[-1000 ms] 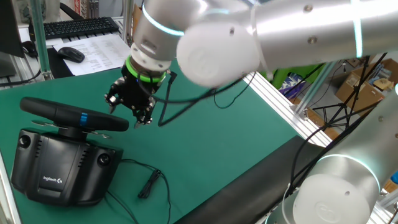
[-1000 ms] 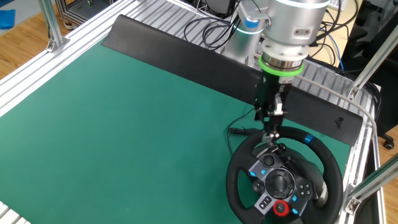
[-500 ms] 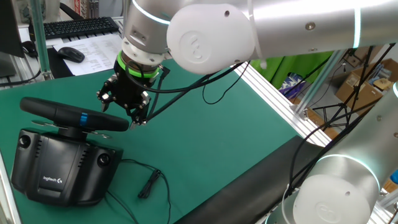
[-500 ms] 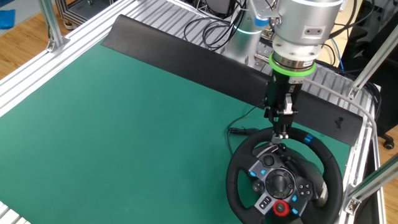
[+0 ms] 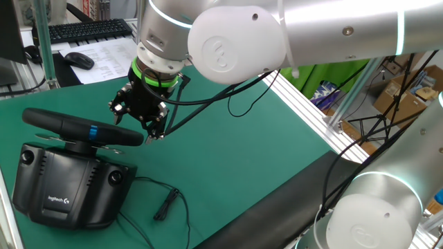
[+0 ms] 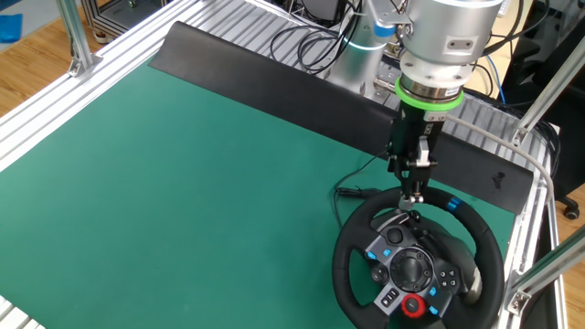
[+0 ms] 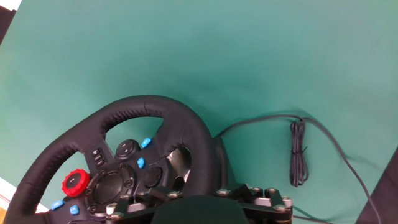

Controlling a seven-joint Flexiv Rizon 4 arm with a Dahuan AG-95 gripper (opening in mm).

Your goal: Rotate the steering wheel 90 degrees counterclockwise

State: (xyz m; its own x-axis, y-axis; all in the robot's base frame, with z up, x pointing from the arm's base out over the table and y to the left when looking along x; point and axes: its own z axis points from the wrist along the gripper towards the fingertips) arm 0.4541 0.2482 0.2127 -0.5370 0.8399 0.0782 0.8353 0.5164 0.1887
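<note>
Steering wheel [image 6: 416, 260] on green mat [image 6: 183, 174], aluminium-framed table [image 6: 55, 110]

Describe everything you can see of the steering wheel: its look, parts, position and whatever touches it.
The steering wheel has a round black rim, seemingly leather-like with stitching, marked by a small blue stripe. Its centre carries black spokes, blue buttons and a red dial. It is mounted tilted on a bulky black base resting on the green mat. The gripper hangs open just above the rim's far edge; contact cannot be confirmed.
</note>
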